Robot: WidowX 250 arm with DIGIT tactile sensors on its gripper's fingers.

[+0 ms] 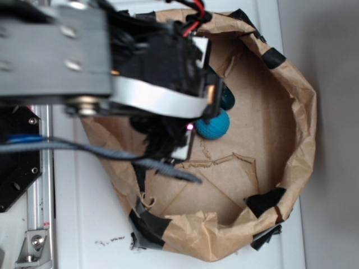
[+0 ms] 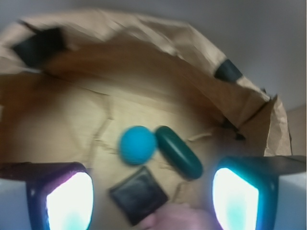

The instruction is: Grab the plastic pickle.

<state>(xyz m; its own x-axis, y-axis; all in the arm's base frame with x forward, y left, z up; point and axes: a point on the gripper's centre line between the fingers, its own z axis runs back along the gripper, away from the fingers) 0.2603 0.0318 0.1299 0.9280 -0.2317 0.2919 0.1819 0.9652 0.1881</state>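
From the wrist we see the tool (image 2: 152,199) spread wide, holding nothing, its fingers (image 2: 69,201) cut off below. Just beyond lie the black block (image 2: 138,194), then the plastic pickle (image 2: 178,152) touching the blue ball (image 2: 137,144), inside the blurred paper basket (image 2: 144,43). From outside, the arm hides most of the pickle.

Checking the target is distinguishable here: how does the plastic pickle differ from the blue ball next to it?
The plastic pickle is elongated with rounded ends, while the blue ball is round. The pickle is dark teal-green, the ball brighter blue. The pickle lies diagonally and is longer than the ball is wide. Both rest side by side inside the brown paper enclosure.
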